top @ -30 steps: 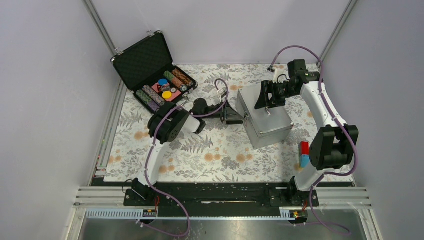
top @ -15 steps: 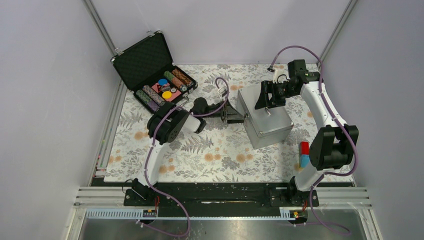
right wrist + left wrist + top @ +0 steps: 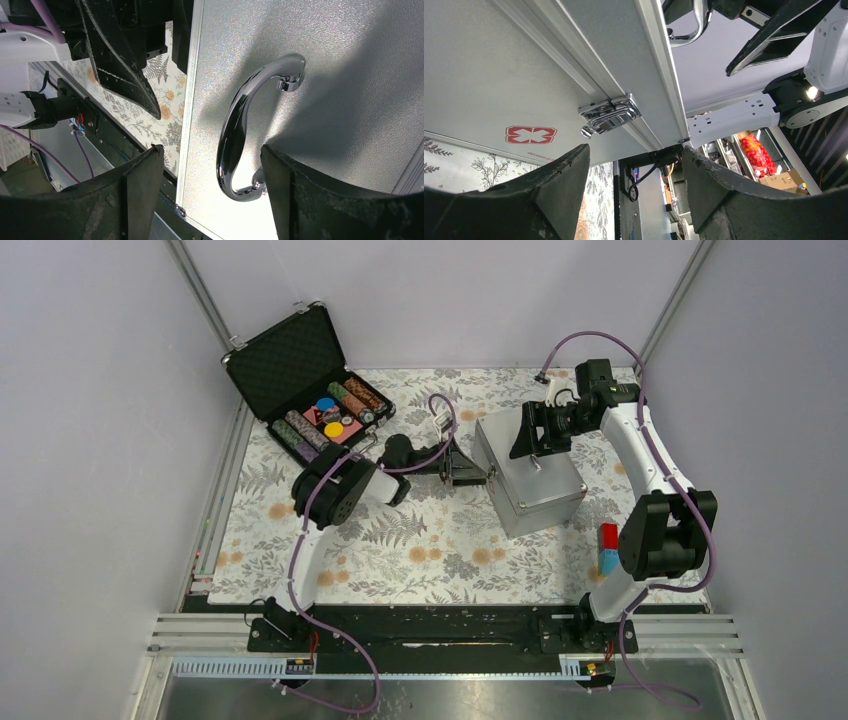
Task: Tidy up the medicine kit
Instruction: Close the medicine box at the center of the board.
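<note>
The medicine kit point(image 3: 530, 485) is a silver-grey metal box standing mid-table with its lid down. My left gripper point(image 3: 468, 472) is open at the box's left side, with nothing between its fingers. In the left wrist view the left gripper point(image 3: 634, 167) faces the side wall, just below a chrome latch point(image 3: 609, 114) and a red cross mark point(image 3: 530, 134). My right gripper point(image 3: 533, 437) hovers open over the lid. In the right wrist view the lower end of the chrome handle point(image 3: 235, 135) lies between the right gripper's fingers point(image 3: 135, 195), which are apart from it.
An open black foam-lined case point(image 3: 305, 390) of coloured chips sits at the back left. A small red and blue item point(image 3: 608, 548) lies on the floral mat point(image 3: 400, 550) beside the right arm's base. Metal frame rails run along the table's edges.
The left arm has edged slightly and its jaws have narrowed a little. The box and the right arm have not moved.
</note>
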Controlling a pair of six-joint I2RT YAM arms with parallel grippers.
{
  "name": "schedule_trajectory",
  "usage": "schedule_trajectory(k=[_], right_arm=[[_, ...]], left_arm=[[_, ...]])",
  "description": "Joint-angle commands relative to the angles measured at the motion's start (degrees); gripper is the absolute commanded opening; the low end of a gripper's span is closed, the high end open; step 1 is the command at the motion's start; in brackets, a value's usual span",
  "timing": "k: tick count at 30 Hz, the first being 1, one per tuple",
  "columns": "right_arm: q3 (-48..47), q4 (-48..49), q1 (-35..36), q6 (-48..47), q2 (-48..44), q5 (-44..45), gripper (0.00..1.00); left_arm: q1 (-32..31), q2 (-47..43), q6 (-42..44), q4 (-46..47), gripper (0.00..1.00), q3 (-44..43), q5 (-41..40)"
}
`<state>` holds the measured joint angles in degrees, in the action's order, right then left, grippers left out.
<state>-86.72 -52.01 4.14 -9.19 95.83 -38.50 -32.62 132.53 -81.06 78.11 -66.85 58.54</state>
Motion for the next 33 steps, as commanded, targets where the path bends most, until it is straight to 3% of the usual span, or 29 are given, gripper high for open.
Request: schedule_trajectory(k=[1,33], right_arm=[[1.3,-1.6,0.61,-1.88,2.28,4.39,0.79],[1.1,-1.69,0.61,-2.15,2.82,4.97,0.79]], left_arm=[[0.32,-4.82,1.18,5.16,0.67,0.39,1.22],[-2.27,5.6,-1.91,4.93,0.68,-9.77,-1.76]])
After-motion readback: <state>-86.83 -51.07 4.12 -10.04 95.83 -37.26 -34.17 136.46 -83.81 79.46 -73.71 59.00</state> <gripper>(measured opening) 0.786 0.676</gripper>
